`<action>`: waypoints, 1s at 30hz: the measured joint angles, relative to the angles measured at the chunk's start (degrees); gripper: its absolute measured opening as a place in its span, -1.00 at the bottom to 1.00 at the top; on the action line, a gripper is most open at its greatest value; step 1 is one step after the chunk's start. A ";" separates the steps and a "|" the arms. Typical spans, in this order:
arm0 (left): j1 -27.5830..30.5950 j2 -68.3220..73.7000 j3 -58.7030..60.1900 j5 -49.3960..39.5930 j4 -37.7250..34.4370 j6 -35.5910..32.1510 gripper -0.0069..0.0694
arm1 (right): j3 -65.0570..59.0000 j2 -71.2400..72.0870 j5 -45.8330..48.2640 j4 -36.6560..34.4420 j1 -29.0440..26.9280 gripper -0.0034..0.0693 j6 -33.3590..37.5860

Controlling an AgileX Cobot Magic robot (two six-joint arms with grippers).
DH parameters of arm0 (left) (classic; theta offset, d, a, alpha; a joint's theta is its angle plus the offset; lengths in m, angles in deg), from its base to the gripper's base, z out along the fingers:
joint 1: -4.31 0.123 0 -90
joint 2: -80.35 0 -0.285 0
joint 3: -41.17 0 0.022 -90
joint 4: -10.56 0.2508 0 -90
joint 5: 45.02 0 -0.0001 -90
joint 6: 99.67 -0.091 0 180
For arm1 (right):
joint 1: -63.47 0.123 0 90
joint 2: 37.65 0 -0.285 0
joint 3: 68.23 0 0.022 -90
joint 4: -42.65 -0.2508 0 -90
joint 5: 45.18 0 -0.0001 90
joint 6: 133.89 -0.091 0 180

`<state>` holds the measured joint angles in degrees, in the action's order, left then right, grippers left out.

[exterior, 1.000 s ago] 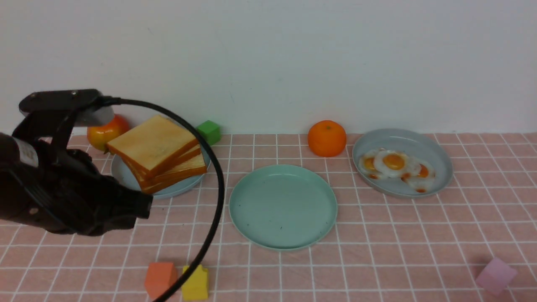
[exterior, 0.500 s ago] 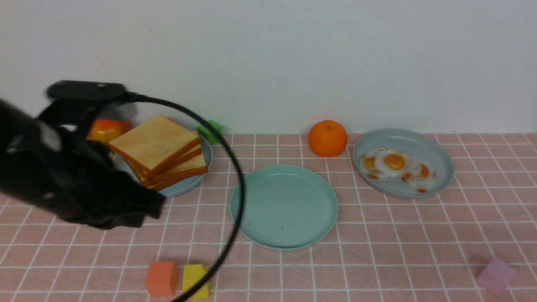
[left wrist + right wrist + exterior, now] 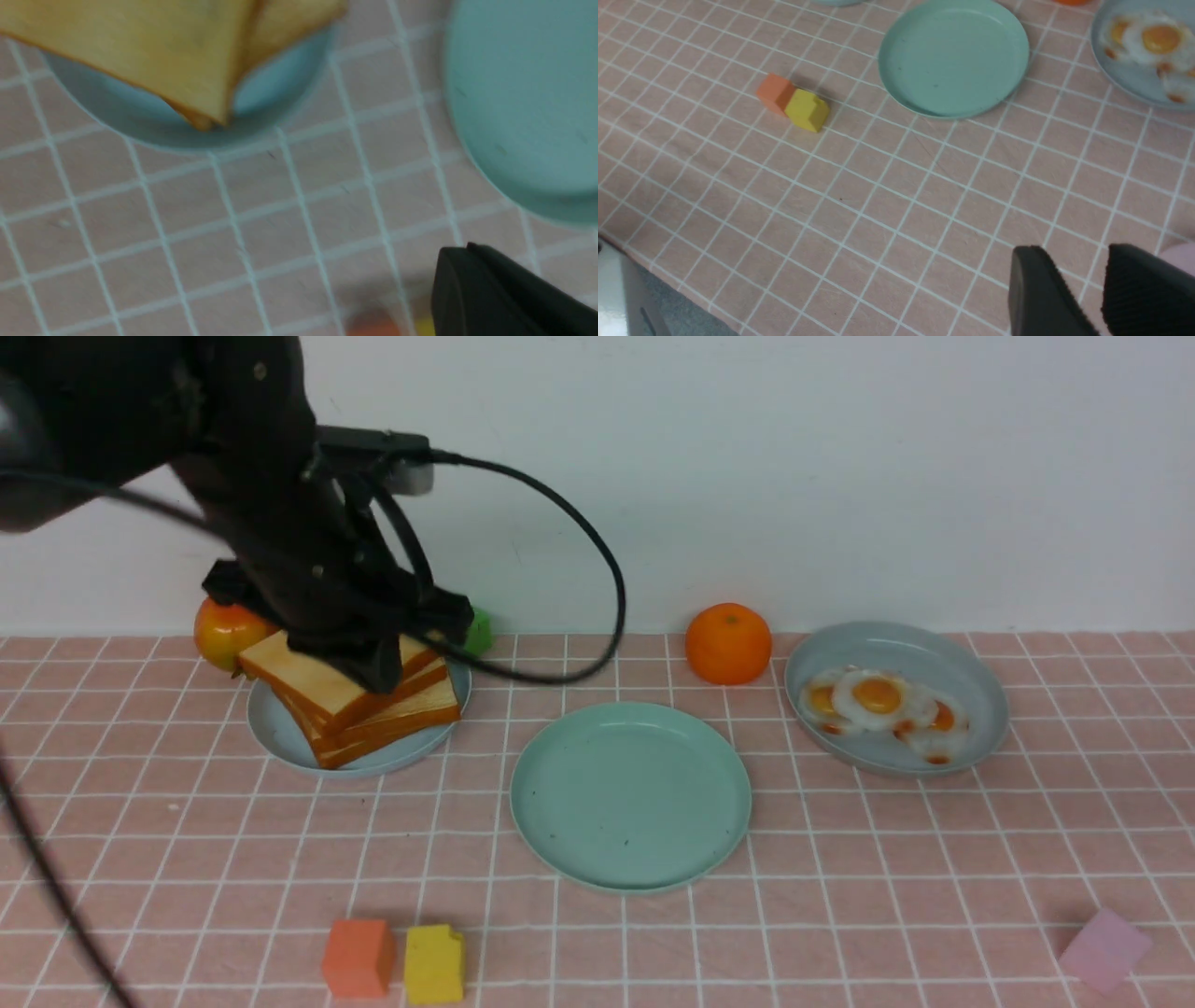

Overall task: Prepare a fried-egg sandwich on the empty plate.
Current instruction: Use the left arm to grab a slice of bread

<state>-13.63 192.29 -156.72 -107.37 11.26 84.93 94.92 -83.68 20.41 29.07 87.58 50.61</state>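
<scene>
The empty plate (image 3: 630, 793), mint green, lies mid-table with nothing on it; it also shows in the left wrist view (image 3: 528, 93) and the right wrist view (image 3: 952, 56). No fried-egg sandwich is in view. A stack of plain toast (image 3: 373, 719) (image 3: 140, 46) rests on a grey-blue plate (image 3: 280, 737) at the back left. My left gripper (image 3: 375, 674) (image 3: 467, 249) hangs in front of that stack, shut and holding nothing. Fried eggs (image 3: 878, 695) (image 3: 1153, 37) lie on a second grey-blue plate (image 3: 971, 681) at the right. My right gripper (image 3: 1073, 252) is open above bare cloth.
An orange (image 3: 728, 644) sits behind the mint plate. A red-yellow fruit (image 3: 219, 630) and a green cube (image 3: 478, 630) flank the toast. An orange cube (image 3: 358, 957) and a yellow block (image 3: 434, 963) sit near the front; a pink block (image 3: 1104, 947) sits front right.
My left arm has moved from the front left and swung back and rightward toward the toast stack. My right arm has moved too; everything else stays put.
</scene>
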 joint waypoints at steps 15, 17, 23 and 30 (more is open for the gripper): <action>2.50 19.15 -15.05 4.57 14.71 0.24 -0.04 | 0.07 -0.05 -1.25 0.04 1.02 -0.24 0.10; 2.90 20.14 -15.10 6.61 15.69 0.24 0.15 | 0.07 -0.05 -1.54 0.04 1.02 -0.24 0.10; 2.97 22.12 -15.16 7.98 14.17 0.24 0.27 | 0.07 -0.05 -2.83 -0.61 1.02 -0.26 0.10; 3.02 22.57 -15.34 8.24 12.97 -0.43 0.28 | 0.07 -0.05 -3.18 -0.85 1.02 -0.26 0.10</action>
<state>-10.62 214.86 -172.07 -99.13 24.23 84.50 94.99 -83.73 17.23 28.22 88.60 50.71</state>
